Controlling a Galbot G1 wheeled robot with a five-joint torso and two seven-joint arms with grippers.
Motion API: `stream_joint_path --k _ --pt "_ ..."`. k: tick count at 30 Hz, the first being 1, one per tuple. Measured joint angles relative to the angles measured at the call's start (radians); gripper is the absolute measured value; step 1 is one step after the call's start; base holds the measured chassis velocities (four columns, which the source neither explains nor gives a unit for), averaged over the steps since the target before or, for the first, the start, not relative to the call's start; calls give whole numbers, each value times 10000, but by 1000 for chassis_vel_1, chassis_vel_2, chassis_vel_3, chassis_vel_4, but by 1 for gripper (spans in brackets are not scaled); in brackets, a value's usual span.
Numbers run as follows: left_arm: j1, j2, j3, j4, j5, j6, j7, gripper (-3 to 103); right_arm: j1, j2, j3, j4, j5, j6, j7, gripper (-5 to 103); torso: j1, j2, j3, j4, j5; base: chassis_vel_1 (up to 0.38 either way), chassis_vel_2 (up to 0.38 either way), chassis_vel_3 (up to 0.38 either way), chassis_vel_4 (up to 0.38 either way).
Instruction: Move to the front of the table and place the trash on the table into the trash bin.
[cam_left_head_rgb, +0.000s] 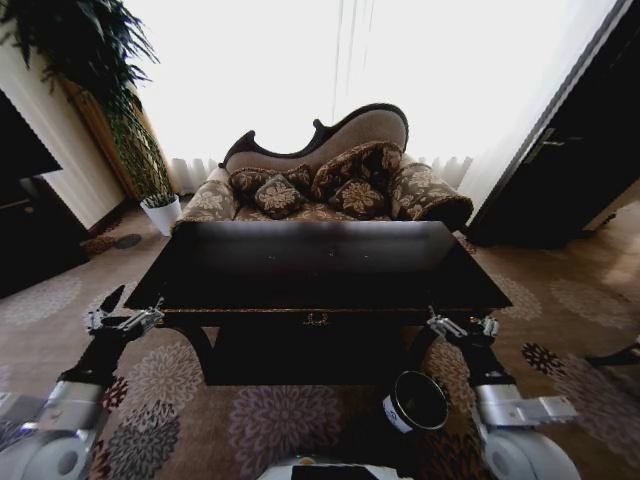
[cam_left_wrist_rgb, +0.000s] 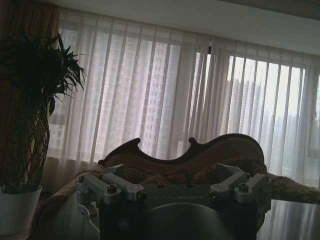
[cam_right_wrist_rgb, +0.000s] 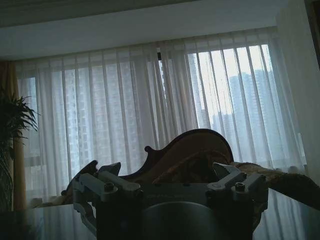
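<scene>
The long dark table (cam_left_head_rgb: 320, 262) stands straight ahead, its gold ornament (cam_left_head_rgb: 317, 319) at front centre. The trash is out of view; the glossy top reflects the window. The black round trash bin (cam_left_head_rgb: 415, 401) sits on the carpet near the table's front right leg, just inside my right arm. My left gripper (cam_left_head_rgb: 130, 310) hovers open at the table's front left corner. My right gripper (cam_left_head_rgb: 462, 325) hovers open at the front right corner. Both wrist views look over open fingers (cam_left_wrist_rgb: 107, 187) (cam_right_wrist_rgb: 107, 186) and the table top (cam_left_wrist_rgb: 295, 220) (cam_right_wrist_rgb: 45, 222) toward the sofa.
An ornate sofa (cam_left_head_rgb: 330, 180) with cushions stands right behind the table. A white plant pot (cam_left_head_rgb: 162, 212) with a tall plant is at back left, next to a dark cabinet (cam_left_head_rgb: 25, 215). A dark door (cam_left_head_rgb: 580, 150) is on the right. Patterned carpet surrounds the table.
</scene>
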Motion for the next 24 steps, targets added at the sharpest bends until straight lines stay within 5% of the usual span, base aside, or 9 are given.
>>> stream_joint_path --k 8,24 --pt "623 109 58 -342 234 -21 76 100 806 -798 -56 -443 73 -108 -284 100 0 -1 0 1 -2 0 0 0 0" --pt "807 325 -112 -220 282 -58 70 100 939 -921 -298 -549 -83 -129 -554 100 3 -1 1 0 -3 13 -12 -16 11"
